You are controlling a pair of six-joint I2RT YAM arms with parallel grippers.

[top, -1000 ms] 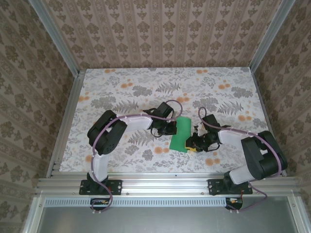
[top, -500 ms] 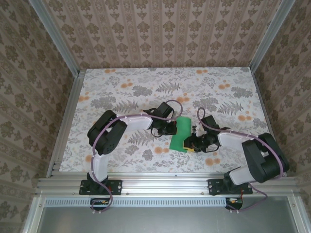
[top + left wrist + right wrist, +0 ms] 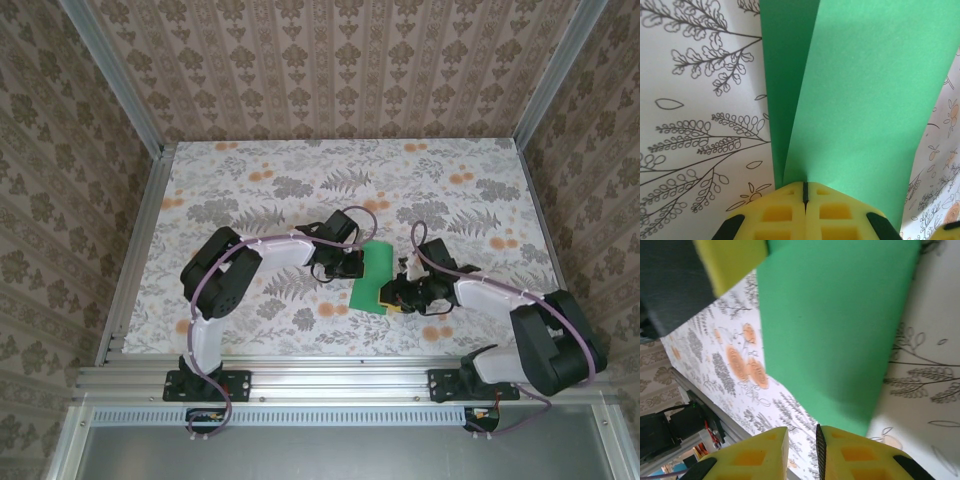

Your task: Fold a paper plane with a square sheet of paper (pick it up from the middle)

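Observation:
The square sheet of paper [image 3: 372, 280] is bright green and bent over on itself, lying in the middle of the table between the two arms. My left gripper [image 3: 352, 264] is shut on the paper's left edge; in the left wrist view the paper [image 3: 865, 90] runs out of the closed gripper [image 3: 805, 184] in two layers. My right gripper [image 3: 397, 294] sits at the paper's lower right corner. In the right wrist view it [image 3: 802, 435] stands open with only tabletop in the gap, and the paper [image 3: 835, 330] lies just ahead, its corner behind the right finger.
The floral tabletop [image 3: 300, 180] stretches away behind and to both sides of the paper. An aluminium rail [image 3: 340, 378] runs along the near edge, and patterned walls enclose the other sides. The left gripper's yellow finger [image 3: 732, 257] shows at the paper's far corner.
The right arm's elbow has swung outward to the right while its gripper stayed beside the paper's corner. The left arm and its grip have not moved.

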